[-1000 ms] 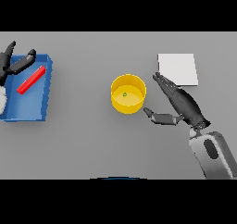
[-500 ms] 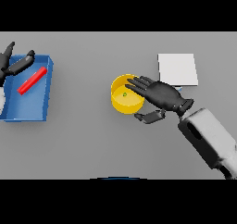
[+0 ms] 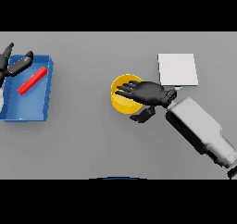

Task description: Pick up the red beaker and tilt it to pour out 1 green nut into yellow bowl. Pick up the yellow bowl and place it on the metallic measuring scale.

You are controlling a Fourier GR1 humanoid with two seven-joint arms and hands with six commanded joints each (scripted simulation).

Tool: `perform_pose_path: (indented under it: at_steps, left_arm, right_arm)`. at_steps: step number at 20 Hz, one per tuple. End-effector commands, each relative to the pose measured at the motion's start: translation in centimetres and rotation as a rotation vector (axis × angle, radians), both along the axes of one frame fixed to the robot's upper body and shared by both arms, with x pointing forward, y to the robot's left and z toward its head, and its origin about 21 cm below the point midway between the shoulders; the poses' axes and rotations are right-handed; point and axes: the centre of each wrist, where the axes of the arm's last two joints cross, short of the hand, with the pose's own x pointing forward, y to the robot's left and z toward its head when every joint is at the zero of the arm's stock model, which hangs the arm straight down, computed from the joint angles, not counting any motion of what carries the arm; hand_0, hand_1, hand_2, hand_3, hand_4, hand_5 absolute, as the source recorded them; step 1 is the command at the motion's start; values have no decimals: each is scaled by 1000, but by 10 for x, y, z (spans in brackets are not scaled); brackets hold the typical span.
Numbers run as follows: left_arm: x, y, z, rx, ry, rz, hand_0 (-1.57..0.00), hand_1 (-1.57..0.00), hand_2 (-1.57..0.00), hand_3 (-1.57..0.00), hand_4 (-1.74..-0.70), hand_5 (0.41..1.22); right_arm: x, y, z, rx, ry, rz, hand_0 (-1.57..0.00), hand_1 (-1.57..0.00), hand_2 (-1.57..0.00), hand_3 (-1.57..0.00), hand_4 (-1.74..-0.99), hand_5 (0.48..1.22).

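Head view: the round yellow bowl (image 3: 121,102) stands on the grey table (image 3: 92,144) near the middle of the scene, and most of its opening is covered by the robot's right hand (image 3: 147,92). That dark hand lies across the bowl's top from the right, its fingers (image 3: 126,90) stretched out flat over the rim and the inside, while its thumb (image 3: 142,115) hangs below, outside the bowl's lower right wall. The fingers do not curl round the bowl, so the hand reads as wide and spread rather than clamped. The white and grey right forearm (image 3: 199,130) runs from the wrist down toward the lower right corner.

Just up and right of the bowl, apart from it, lies the flat, pale square metallic measuring scale (image 3: 177,69).

Well away on the far left sits a shallow blue rectangular tray (image 3: 42,112), with the slim red beaker (image 3: 32,80) lying tilted on its side inside it. The left hand (image 3: 13,65) shows at the tray's upper left corner, fingers splayed and loose, above the beaker without holding it.
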Motion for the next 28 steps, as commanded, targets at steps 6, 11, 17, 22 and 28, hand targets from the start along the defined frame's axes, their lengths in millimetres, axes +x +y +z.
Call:
perform_pose_path:
  at_steps: [6, 11, 17, 22, 28]
  left_arm:
    - [0, 3, 2, 9, 1, -3, 1, 1, 1, 1, -797, 704]
    - [2, 4, 1, 18, 4, -4, 1, 1, 1, 1, -791, 712]
    - [2, 5, -1, 15, 11, 3, 1, 1, 1, 1, -787, 707]
    - [3, 6, -1, 24, 5, -15, 1, 1, 1, 1, -782, 710]
    - [2, 7, 2, 31, 3, -9, 1, 1, 1, 1, -775, 706]
  right_arm:
    - [7, 7, -10, -89, 36, 18, 1, 1, 1, -8, -1186, 684]
    - [11, 11, -14, -108, 45, -7, -48, -60, -88, -130, -1261, 809]
    - [11, 9, -12, -81, 61, 54, -1114, -1094, -1071, -882, -1578, 1113]
    - [10, 8, -7, -100, 88, 38, -1421, -1415, -1323, -1130, -1688, 1186]
    - [12, 6, 16, -81, 72, 24, -1532, -1530, -1440, -1173, -1727, 1212]
